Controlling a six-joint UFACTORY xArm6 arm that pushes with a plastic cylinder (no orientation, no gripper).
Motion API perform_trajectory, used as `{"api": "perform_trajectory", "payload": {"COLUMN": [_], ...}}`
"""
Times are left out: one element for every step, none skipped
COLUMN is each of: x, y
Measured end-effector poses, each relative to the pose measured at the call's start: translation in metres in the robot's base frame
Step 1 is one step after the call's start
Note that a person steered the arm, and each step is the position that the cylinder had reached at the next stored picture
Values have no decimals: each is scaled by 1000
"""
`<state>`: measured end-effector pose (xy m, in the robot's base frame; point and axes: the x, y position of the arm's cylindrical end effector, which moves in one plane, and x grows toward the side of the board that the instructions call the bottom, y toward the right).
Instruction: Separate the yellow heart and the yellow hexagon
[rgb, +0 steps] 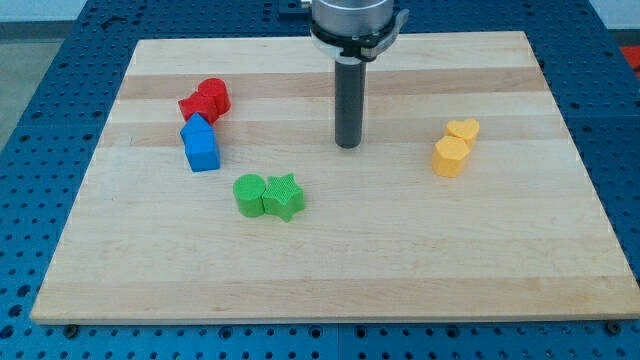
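The yellow heart (463, 129) lies at the view's right, touching the yellow hexagon (451, 156) just below and left of it. My tip (347, 145) rests on the wooden board near its middle, well to the left of both yellow blocks and apart from every block. The rod rises straight up to the arm's mount at the view's top.
The wooden board (330, 270) lies on a blue perforated table. Two red blocks (206, 100) touch at the upper left, a blue block (200, 145) just below them. A green cylinder (250, 194) and green star (284, 196) touch at lower centre-left.
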<state>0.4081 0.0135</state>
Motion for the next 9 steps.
{"api": "perform_trajectory", "payload": {"x": [1,-12,-33,-34,-22,7,38,62,62], "y": [-1,29,72,117,149,150,150,150,151]}}
